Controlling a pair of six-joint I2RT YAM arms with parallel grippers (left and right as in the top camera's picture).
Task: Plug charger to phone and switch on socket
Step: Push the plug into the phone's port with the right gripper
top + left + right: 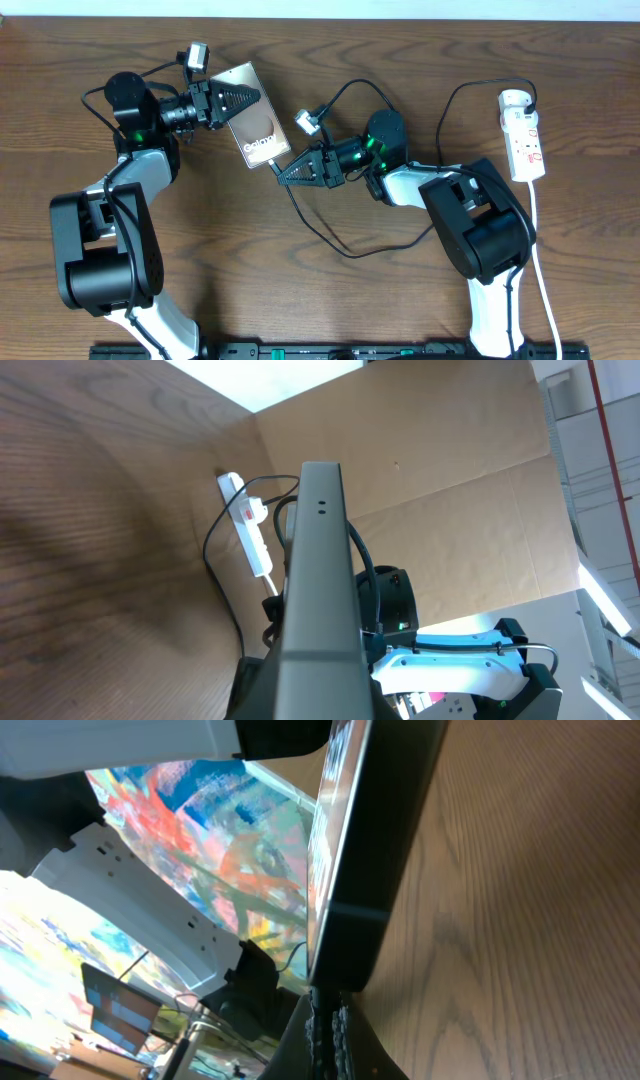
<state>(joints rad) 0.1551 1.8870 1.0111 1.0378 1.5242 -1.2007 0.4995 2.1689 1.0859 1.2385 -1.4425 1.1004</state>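
Note:
In the overhead view the pale silvery phone (257,122) lies tilted, held at its upper end by my left gripper (255,98), which is shut on it. My right gripper (282,174) is shut on the charger's connector tip at the phone's lower end. The thin black charger cable (352,256) loops across the table to the white socket (523,140) at the far right. In the right wrist view my fingers (325,1025) pinch the connector against the phone's bottom edge (375,830). In the left wrist view the phone's edge (315,590) fills the middle, and the socket (250,525) lies beyond.
The socket's white cord (545,290) runs down the right side of the wooden table. The right arm's base (485,225) and the left arm's base (224,351) stand near the front edge. A cardboard wall (450,480) rises at the right side of the table.

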